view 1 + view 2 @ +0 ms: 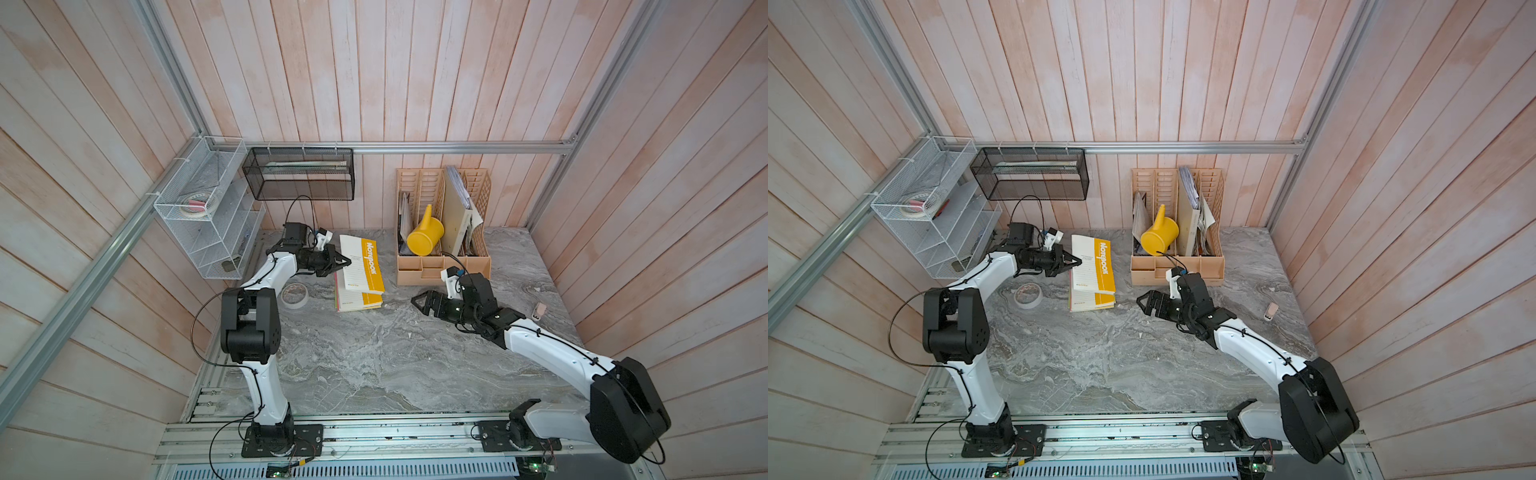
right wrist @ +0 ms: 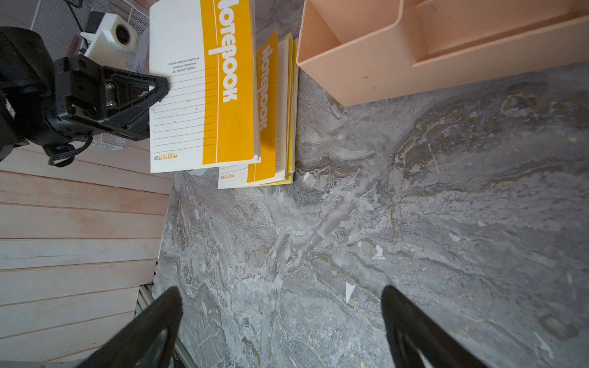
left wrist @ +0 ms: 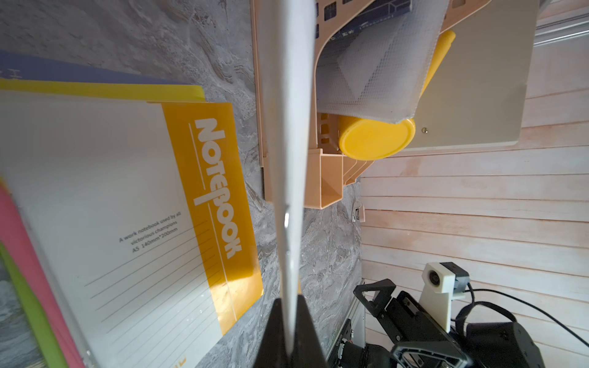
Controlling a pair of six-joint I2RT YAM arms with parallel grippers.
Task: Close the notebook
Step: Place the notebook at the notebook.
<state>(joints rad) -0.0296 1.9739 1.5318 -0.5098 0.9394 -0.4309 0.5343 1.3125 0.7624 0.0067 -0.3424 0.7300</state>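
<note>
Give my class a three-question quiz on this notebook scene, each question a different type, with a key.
1. True or false: the left gripper is shut on the edge of the raised notebook.
2. Fill in: the jaws of the right gripper stand ____.
3. The yellow watering can is: A in the desk organizer; B lying on the notebook; C held by the right gripper.
Key: 1 true; 2 open; 3 A.

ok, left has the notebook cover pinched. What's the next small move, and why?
Probably lower the left gripper toward the table so the notebook cover settles flat. The cover is pinched at its free edge, title side up, but it hangs raised above the stack beneath.
</note>
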